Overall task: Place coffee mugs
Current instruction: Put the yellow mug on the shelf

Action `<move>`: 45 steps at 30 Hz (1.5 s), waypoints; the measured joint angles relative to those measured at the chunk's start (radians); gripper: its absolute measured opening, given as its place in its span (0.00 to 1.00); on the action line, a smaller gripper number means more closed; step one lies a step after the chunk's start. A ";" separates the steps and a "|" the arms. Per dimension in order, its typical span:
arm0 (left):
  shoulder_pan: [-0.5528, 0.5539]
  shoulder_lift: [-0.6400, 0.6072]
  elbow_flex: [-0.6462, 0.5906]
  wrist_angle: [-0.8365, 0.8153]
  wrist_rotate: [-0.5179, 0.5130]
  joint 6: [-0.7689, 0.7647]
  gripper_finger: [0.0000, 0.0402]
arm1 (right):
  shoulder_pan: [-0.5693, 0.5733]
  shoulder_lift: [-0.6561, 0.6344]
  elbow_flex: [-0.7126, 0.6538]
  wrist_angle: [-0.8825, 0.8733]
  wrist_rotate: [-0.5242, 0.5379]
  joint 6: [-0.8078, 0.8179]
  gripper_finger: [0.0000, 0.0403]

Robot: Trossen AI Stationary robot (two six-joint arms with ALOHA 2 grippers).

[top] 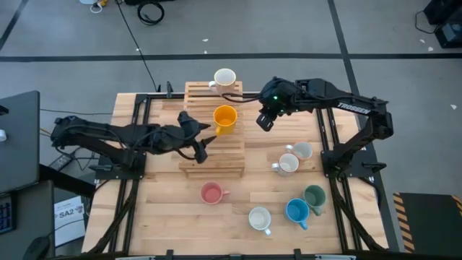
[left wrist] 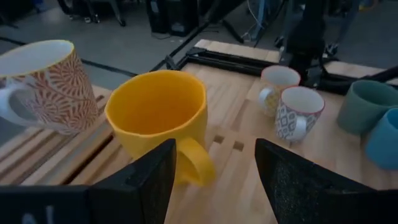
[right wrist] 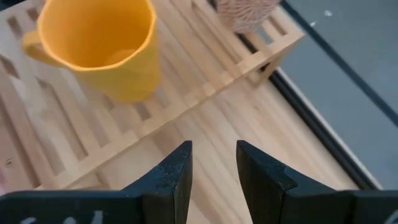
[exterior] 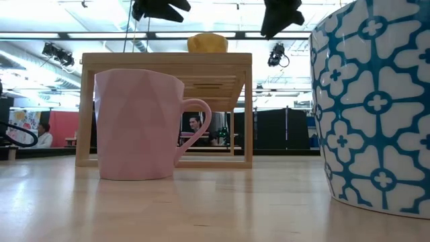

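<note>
At frame centre, the orange mug (top: 224, 118) sits on the slatted rack (top: 211, 160). Both left hand (top: 203, 139) and right hand (top: 266, 120) are open, empty. The handle should be approached squarely.

The left gripper (left wrist: 214, 177) has its two dark fingers (left wrist: 155, 177) spread apart, empty, on either side of the handle of the yellow mug (left wrist: 158, 118). That mug stands upright on the slatted wooden rack (left wrist: 56, 155). Beside it on the rack stands a white mug with an orange leaf pattern (left wrist: 46, 84). On the table (left wrist: 329, 149) two patterned white mugs (left wrist: 297, 111) stand close together, perhaps touching. A green mug (left wrist: 365, 104) and a blue mug (left wrist: 384, 138) show at the edge.
</note>
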 joint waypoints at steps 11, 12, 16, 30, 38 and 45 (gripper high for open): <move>0.008 0.113 -0.001 -0.001 -0.092 -0.070 0.56 | 0.001 -0.004 0.000 -0.002 0.006 -0.003 0.32; 0.011 0.121 -0.001 0.000 -0.097 -0.074 0.56 | 0.001 -0.004 0.000 -0.001 0.005 -0.004 0.32; 0.032 0.144 0.000 0.010 -0.104 -0.077 0.56 | 0.003 -0.004 0.000 -0.001 0.005 -0.003 0.32; 0.075 0.161 -0.001 0.006 -0.109 -0.069 0.43 | 0.003 -0.003 0.000 -0.003 0.002 -0.003 0.32; 0.075 0.161 -0.001 -0.001 -0.108 -0.034 0.28 | 0.003 -0.003 0.000 -0.003 0.002 -0.003 0.32; 0.075 0.155 -0.001 -0.020 -0.107 -0.016 0.16 | 0.003 -0.003 0.000 -0.003 0.001 -0.003 0.32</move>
